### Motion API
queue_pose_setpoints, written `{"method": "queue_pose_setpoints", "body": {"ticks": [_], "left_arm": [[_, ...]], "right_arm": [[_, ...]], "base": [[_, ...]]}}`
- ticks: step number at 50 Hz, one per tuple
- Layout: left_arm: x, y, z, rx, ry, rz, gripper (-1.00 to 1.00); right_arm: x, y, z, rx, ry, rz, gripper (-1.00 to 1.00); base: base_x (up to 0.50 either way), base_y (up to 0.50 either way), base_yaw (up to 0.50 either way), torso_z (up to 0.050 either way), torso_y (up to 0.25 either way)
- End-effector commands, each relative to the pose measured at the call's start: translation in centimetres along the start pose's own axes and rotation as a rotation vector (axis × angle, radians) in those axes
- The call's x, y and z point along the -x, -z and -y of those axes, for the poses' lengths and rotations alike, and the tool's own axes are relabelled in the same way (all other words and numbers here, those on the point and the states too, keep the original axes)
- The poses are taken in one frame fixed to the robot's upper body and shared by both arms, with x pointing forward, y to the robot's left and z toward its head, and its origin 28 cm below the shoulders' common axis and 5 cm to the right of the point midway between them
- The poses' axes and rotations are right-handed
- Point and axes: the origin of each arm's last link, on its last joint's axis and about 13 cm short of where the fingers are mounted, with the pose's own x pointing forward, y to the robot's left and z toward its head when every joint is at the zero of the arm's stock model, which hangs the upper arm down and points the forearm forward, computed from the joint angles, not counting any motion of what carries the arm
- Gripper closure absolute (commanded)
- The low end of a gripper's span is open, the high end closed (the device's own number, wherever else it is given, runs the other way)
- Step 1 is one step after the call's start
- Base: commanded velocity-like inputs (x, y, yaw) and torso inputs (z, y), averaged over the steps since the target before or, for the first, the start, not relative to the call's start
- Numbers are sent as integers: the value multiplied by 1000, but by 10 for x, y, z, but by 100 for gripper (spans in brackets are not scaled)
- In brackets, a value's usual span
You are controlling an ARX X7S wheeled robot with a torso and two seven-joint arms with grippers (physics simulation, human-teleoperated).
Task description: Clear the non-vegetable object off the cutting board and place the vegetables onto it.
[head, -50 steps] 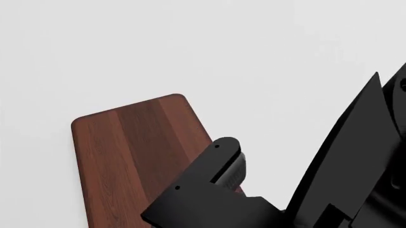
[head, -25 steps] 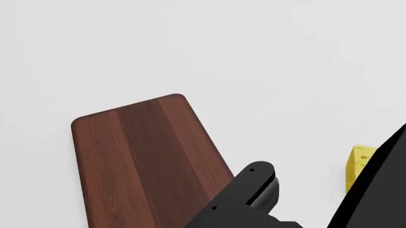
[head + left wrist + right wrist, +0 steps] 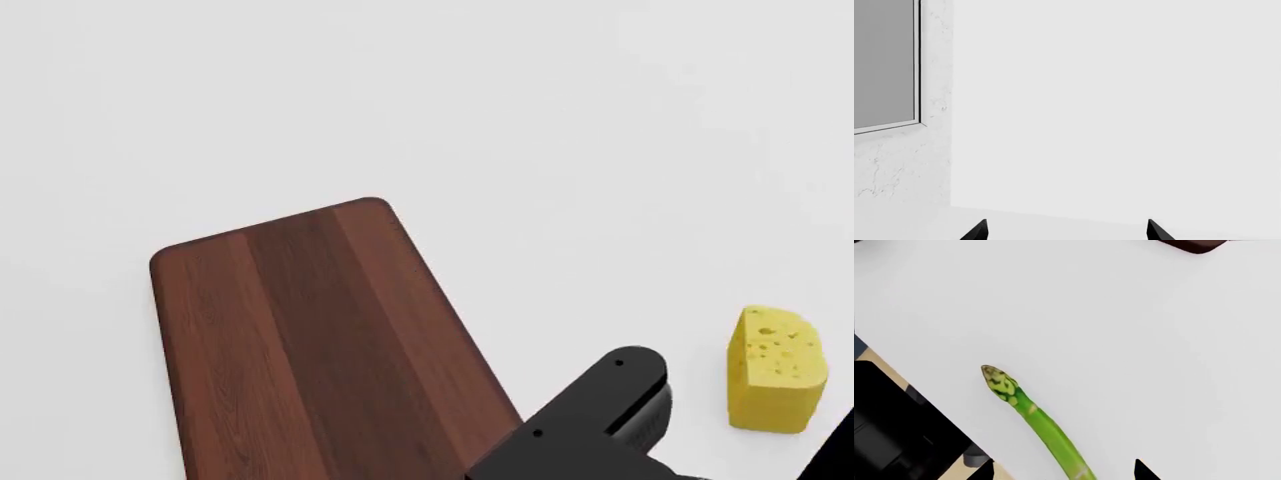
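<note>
The dark brown cutting board (image 3: 307, 340) lies bare on the white table, left of centre in the head view. The yellow cheese wedge (image 3: 774, 370) stands on the table to the board's right, off the board. The green asparagus spear (image 3: 1037, 422) lies on the table in the right wrist view, running between the spread fingertips (image 3: 985, 471) of my right gripper (image 3: 1063, 471), which is open and not touching it. My left gripper (image 3: 1066, 231) is open and empty, facing a wall. The avocado half is out of view.
A black arm link (image 3: 587, 420) crosses the bottom of the head view beside the board's right edge. The table edge and the robot's black base (image 3: 887, 440) show close to the asparagus tip. A board corner (image 3: 1191, 245) shows in the right wrist view. A window (image 3: 884, 60) faces the left wrist.
The black arm has moved down and to the right in the head view, uncovering the cheese wedge on the table to the right of the board. The board has not moved.
</note>
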Motion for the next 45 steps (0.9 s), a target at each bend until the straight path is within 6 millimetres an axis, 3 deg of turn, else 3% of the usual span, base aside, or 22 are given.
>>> {"method": "queue_pose_setpoints", "body": {"ticks": [1,19,45], "left_arm": [[0,0,0,-1,0,0,-100],[-1,4,-1,-1,-3,-5,-100],[-1,4,-3,7,-13,-4,-100]], "right_arm": [[0,9,7,-54,14,20,-100],[-15,11,19,-98,9,33,-100],[-40,28,19,-159,-85,-10,-100]], "base": [[0,0,0,0,0],[0,0,0,0,0],[0,0,0,0,0]]}}
